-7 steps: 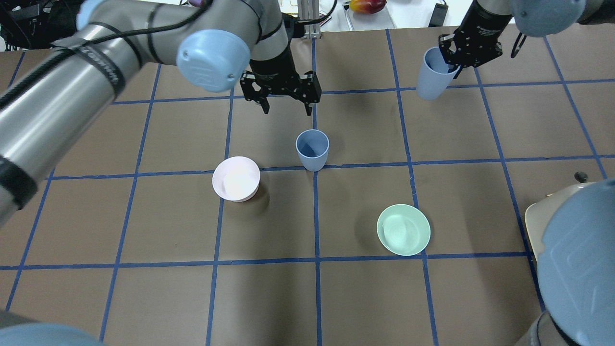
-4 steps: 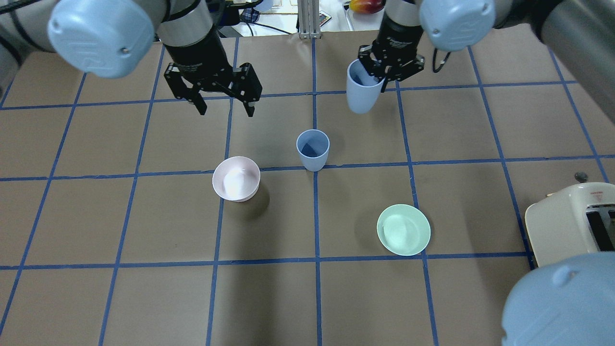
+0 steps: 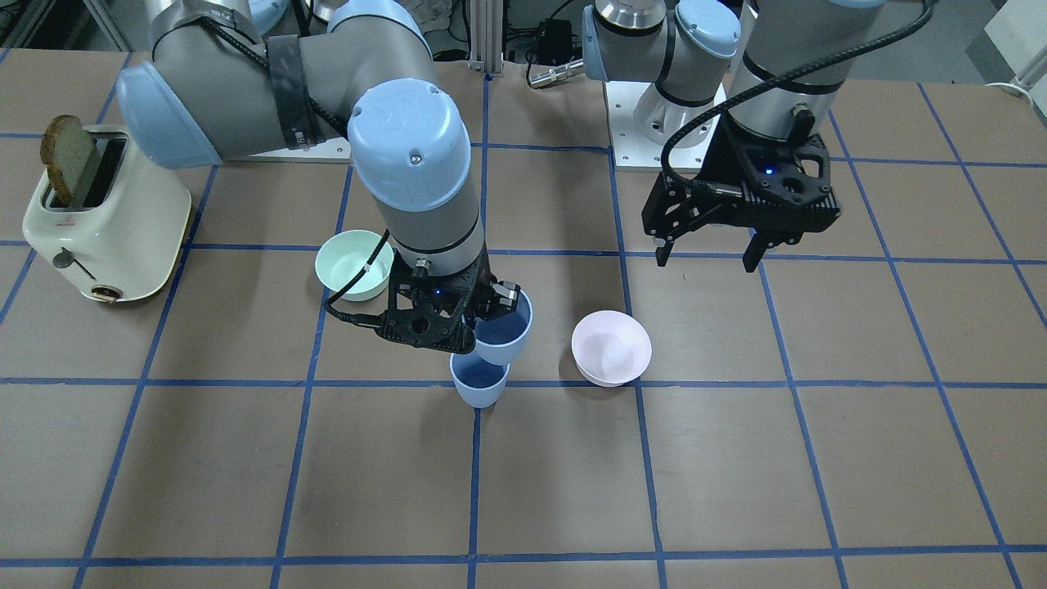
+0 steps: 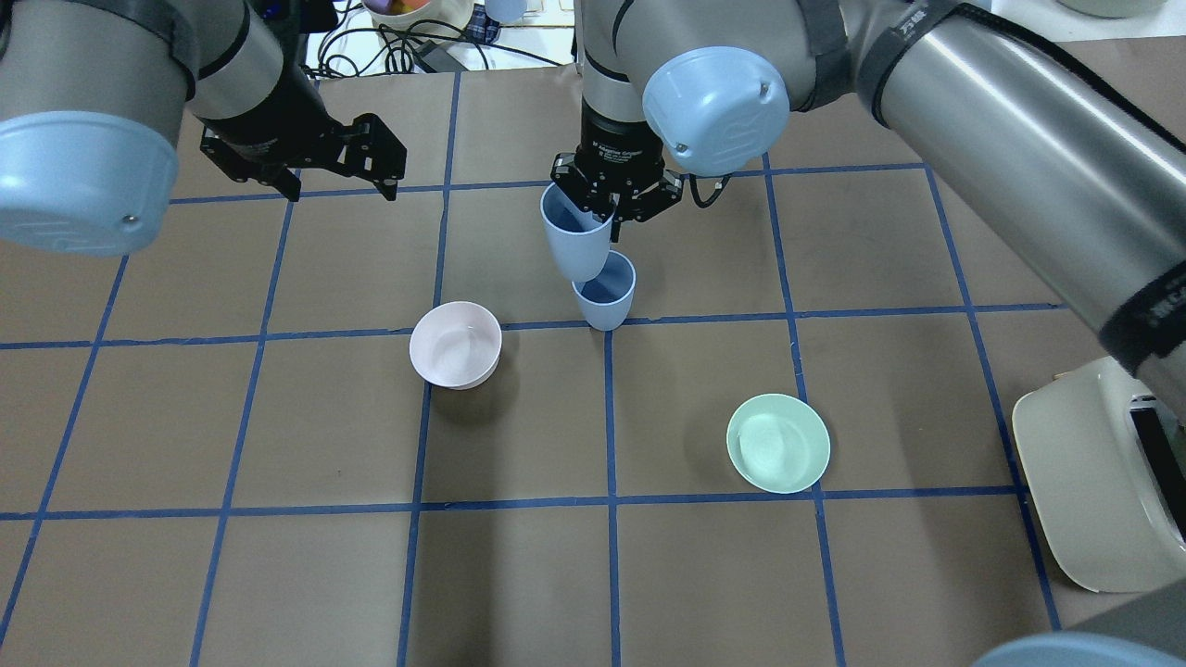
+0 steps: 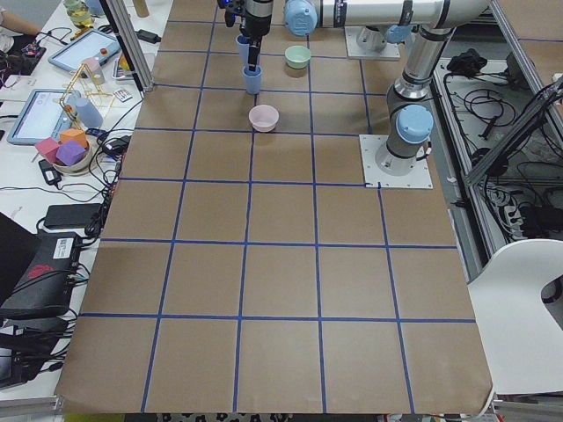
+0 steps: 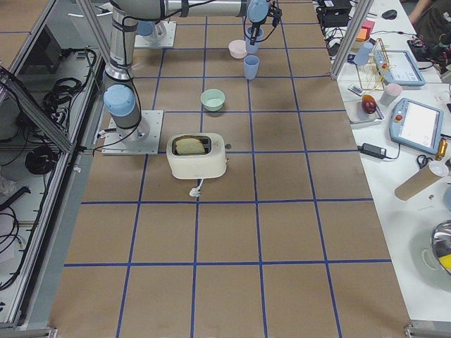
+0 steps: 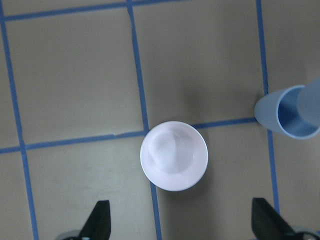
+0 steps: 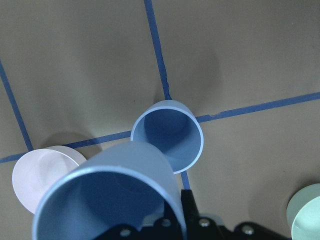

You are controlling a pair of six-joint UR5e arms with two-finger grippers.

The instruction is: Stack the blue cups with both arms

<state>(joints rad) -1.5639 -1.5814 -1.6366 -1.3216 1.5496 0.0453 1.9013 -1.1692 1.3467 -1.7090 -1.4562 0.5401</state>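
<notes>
On the front camera my right gripper [image 3: 483, 315] is clamped on the rim of the held cup [image 3: 505, 337], which hangs tilted with its base over the mouth of the standing cup [image 3: 479, 384]; I cannot tell if they touch. The standing cup sits upright on a tape crossing. The left gripper [image 3: 705, 262] hovers empty, jaws wide apart, well off toward the robot's left. The pink bowl [image 3: 611, 350] lies just beside the cups on that side. The green bowl [image 3: 353, 263] is on the other side, and the toaster [image 3: 106, 217] is further right. Overhead, the held cup leans in from the far left, its base overlapping the standing cup's far rim. Both side cameras show the held cup above the standing one, too small for more. The left wrist camera shows the pink bowl ahead between spread fingertips [image 7: 98, 220], the cups at the right edge. The right wrist camera shows the held cup's mouth up close and the standing cup's open mouth just beyond it.
</notes>
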